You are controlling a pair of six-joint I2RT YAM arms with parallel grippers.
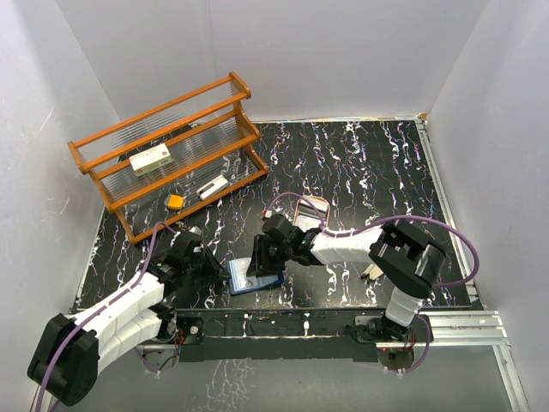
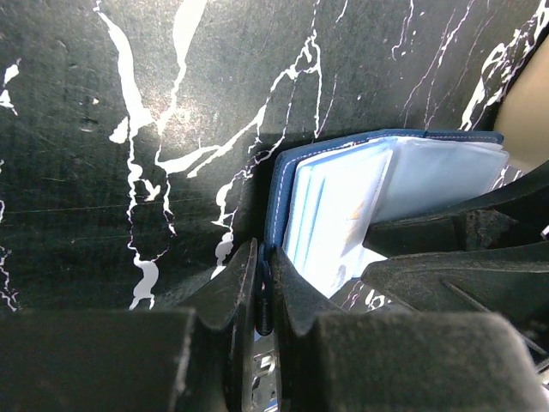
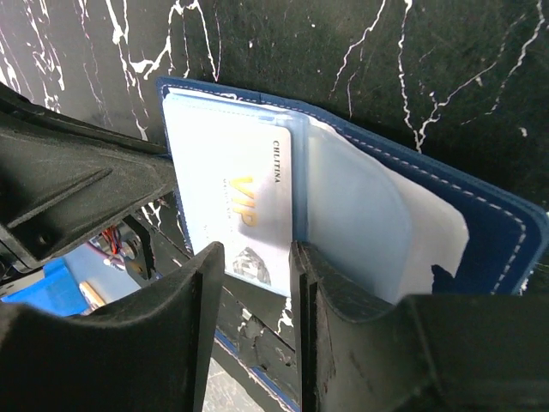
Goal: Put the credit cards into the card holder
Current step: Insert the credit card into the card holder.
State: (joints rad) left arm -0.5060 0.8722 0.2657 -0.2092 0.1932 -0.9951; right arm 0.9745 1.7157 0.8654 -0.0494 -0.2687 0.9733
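L tool pinches 1 card holder edge; R tool part-open over 1 credit card.

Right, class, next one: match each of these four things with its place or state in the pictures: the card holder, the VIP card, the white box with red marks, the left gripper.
Column 1:
1. card holder
2. VIP card
3. white box with red marks
4. left gripper

Column 2:
A. shut on a navy cover edge
B. on the wooden rack
C. lying open on the black marbled table
D. against pale inner pages, print facing up

Pairs: 1-C, 2-D, 3-B, 4-A
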